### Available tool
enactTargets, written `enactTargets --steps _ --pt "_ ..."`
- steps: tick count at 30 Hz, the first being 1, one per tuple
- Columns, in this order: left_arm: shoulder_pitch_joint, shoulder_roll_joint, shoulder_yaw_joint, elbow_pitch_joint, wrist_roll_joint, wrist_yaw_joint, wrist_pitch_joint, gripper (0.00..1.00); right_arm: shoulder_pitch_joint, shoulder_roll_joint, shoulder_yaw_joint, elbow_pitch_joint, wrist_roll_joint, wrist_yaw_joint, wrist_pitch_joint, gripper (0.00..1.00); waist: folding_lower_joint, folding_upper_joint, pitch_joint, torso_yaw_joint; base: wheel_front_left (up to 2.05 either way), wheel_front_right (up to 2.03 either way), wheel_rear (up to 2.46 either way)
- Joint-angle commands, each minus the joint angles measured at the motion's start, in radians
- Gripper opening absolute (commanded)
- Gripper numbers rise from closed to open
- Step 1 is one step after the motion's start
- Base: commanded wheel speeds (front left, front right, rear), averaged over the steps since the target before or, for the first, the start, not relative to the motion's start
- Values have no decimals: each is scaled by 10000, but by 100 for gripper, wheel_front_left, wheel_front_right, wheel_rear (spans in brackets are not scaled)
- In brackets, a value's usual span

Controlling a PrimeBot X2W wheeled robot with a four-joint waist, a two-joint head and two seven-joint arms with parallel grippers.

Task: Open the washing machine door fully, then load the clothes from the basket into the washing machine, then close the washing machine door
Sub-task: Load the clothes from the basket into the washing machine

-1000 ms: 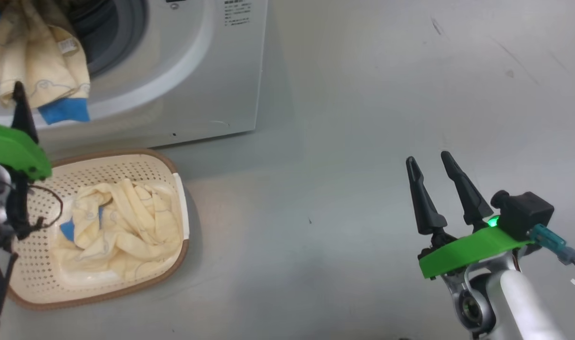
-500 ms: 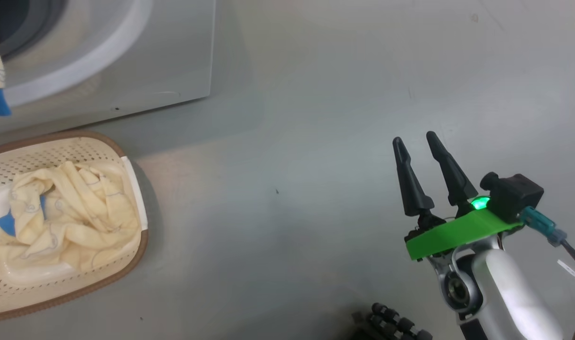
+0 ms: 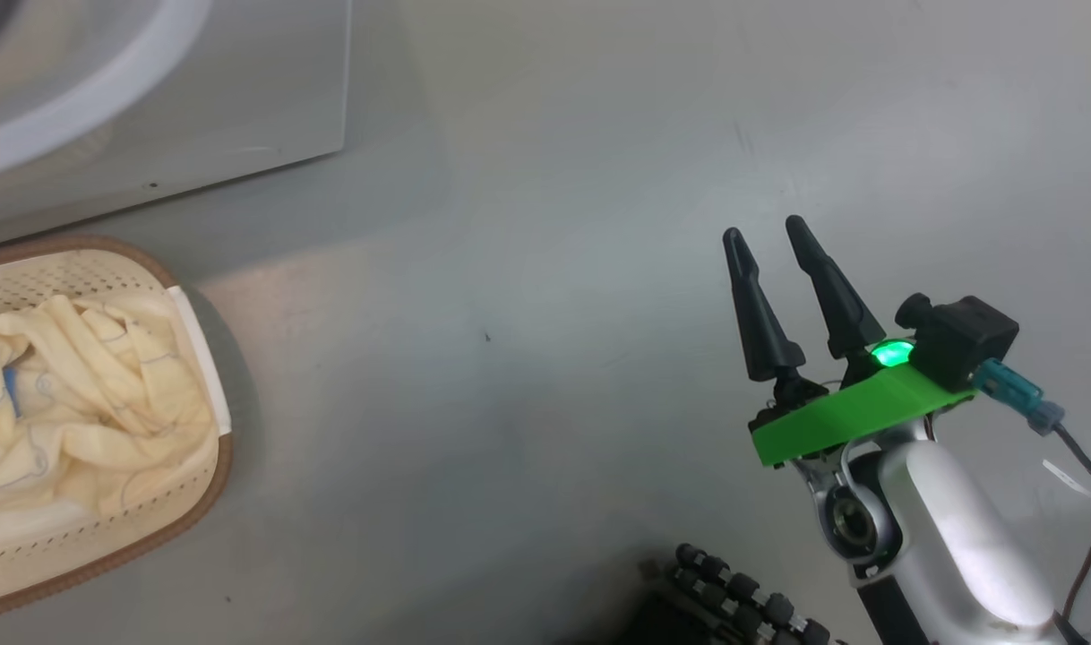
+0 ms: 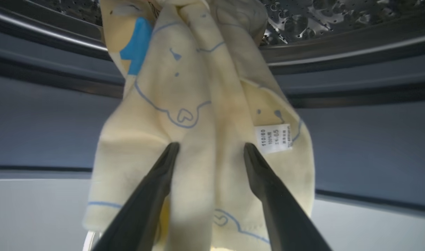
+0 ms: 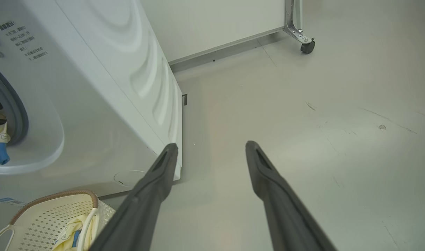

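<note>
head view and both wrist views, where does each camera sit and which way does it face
Head view: on the head, looking down at floor, washing machine corner and basket of clothes; open right gripper and pale forearm at lower right.
Left wrist view: on the left wrist, facing the drum mouth where a cream garment hangs; open left gripper in front.
Right wrist view: on the right wrist, facing floor and the machine's side, past the open right gripper.
Shared: head and right wrist views both show the basket.

Pale grey scuffed floor [image 5: 303, 139], white wall panel [image 5: 216, 21] behind, metal castor leg [image 5: 295, 34] near its base.
</note>
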Motion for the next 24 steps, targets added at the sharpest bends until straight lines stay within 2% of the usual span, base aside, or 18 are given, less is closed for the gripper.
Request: enactTargets --steps 1,6,7,8,9,10,15,20,24 --pt "-296 664 380 -377 -73 463 284 100 -24 -56 182 -308 77 2 -100 100 0 0 117 -123 0 0 0" --pt "-240 867 369 -684 -292 744 1295 100 -80 -56 205 -366 226 2 -101 100 0 0 297 -295 0 0 0" --pt "-230 910 374 -791 -306 777 1383 82 -82 -56 195 -371 247 2 -101 100 0 0 324 -312 0 0 0" --pt "-212 951 361 -889 -321 786 1485 47 -84 -56 186 -378 262 2 -101 100 0 0 346 -324 0 0 0" --pt "-194 983 349 -965 -349 802 1607 18 -86 -56 182 -384 275 2 -101 100 0 0 363 -335 0 0 0" --pt "-182 1003 357 -1031 -386 854 1729 0 -86 -56 183 -392 291 2 -101 100 0 0 374 -343 0 0 0" --pt "-301 1191 354 -1512 -314 874 1786 0 -126 -56 197 -440 336 2 -102 100 0 0 446 -356 0 0 0" --pt "-794 1375 494 -1543 102 469 427 0 -223 -56 261 -515 376 2 -102 100 0 0 610 -411 0 0 0" --pt "-1262 1474 597 -1210 519 74 -1073 0 -296 -56 350 -534 437 2 -102 100 0 0 822 -524 0 0 0"
